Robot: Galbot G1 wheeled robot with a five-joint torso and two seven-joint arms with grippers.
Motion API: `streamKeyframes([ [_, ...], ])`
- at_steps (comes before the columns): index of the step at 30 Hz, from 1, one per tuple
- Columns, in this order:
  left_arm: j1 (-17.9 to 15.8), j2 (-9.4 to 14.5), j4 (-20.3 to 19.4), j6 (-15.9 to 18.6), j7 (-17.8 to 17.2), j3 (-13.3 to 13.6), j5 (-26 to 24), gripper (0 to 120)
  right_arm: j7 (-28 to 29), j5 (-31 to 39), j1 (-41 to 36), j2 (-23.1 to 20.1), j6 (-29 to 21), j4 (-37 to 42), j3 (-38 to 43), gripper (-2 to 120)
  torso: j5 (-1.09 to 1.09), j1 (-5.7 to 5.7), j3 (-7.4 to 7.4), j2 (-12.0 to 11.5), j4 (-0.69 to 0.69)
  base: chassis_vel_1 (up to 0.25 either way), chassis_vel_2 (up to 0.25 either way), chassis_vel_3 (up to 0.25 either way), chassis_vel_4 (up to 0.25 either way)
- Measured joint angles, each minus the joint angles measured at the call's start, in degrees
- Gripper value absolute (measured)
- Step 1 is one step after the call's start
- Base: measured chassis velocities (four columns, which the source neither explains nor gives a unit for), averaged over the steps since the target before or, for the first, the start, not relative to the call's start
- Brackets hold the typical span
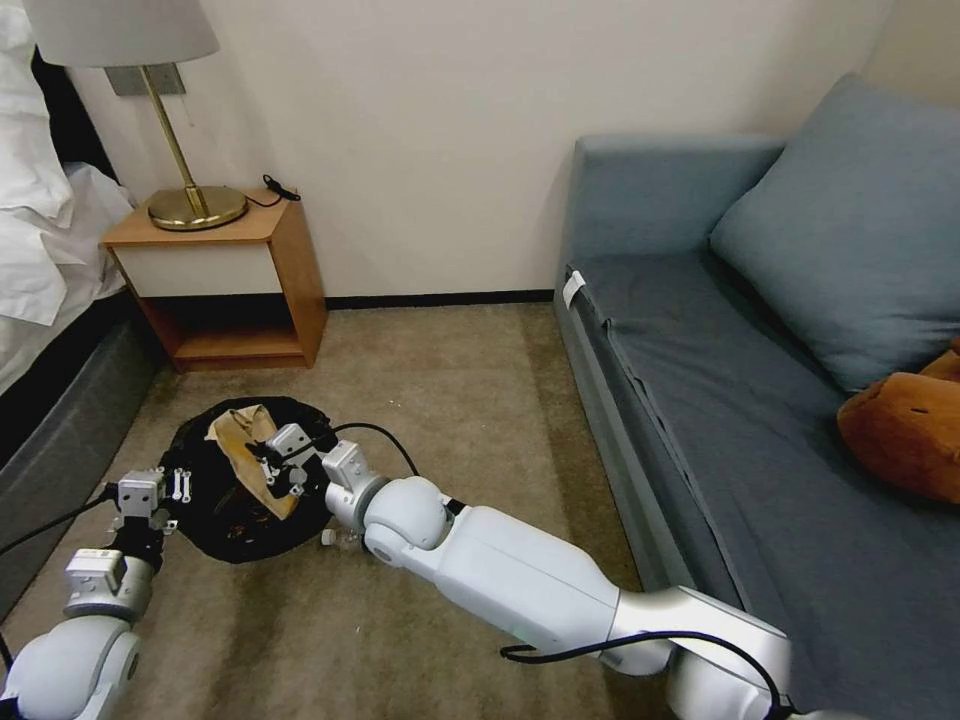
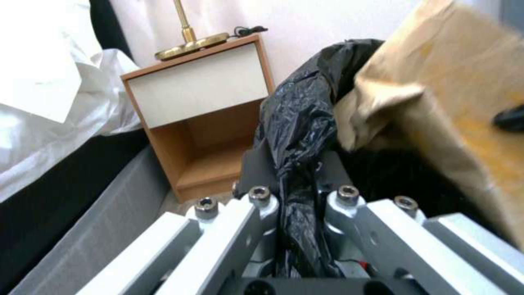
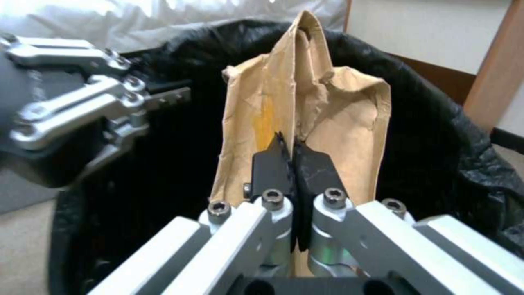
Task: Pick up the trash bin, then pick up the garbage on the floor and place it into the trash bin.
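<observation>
On the carpet before the nightstand (image 1: 215, 285), the left gripper (image 1: 150, 520) pinches the black liner at the trash bin's (image 1: 240, 535) left rim; its white wall is hidden. The right gripper (image 1: 272, 468) clamps the brown paper bag (image 1: 240, 440) over the opening, its lower end showing past the fingers (image 3: 273, 164). A small clear bottle (image 1: 338, 540) lies half hidden under the right arm.

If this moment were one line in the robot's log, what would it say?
left gripper: shut on trash bin liner rim | right gripper: shut on paper bag, over bin mouth | bottle: on carpet by bin
</observation>
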Motion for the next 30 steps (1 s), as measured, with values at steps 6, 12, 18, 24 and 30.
streamKeyframes([
  [6, 0.4, -0.4, -0.2, 0.0, 0.0, -0.2, 0.3, 5, 0.5, -1.4, -0.6, 0.5, 0.2, -1.1, -0.1, 22, 0.0, 0.0, 0.0, 0.0, 0.0, 0.0, 0.0, 0.0, 0.0],
  [12, 0.5, -0.5, 0.2, 0.0, 0.0, -0.6, 0.8, 5, 0.5, -2.7, -0.7, 1.0, 0.2, -1.5, 0.0, 46, 0.0, 0.0, 0.0, 0.0, 0.0, 0.0, 0.0, 0.0, 0.0],
  [18, -0.4, 0.0, 3.7, -0.5, -0.4, -2.5, 2.4, 5, 0.5, -4.8, -0.7, 1.1, 0.3, -3.8, 1.1, 67, 0.0, 0.0, 0.0, 0.0, 0.0, 0.0, 0.0, 0.0, 0.0],
  [24, -0.5, 1.7, 8.6, -1.8, -0.7, -5.8, 3.1, 5, 0.3, -9.4, -0.7, 0.4, 0.9, -10.9, 3.4, 89, 0.0, 0.0, 0.0, 0.0, 0.01, 0.0, 0.0, 0.0, 0.0],
  [30, -0.2, 2.8, 11.4, -3.2, -0.7, -7.6, 2.9, 5, -1.5, -14.6, -0.8, -0.2, -1.2, -16.6, 4.0, 100, 0.0, 0.0, 0.0, 0.0, 0.0, 0.0, 0.0, 0.0, 0.0],
])
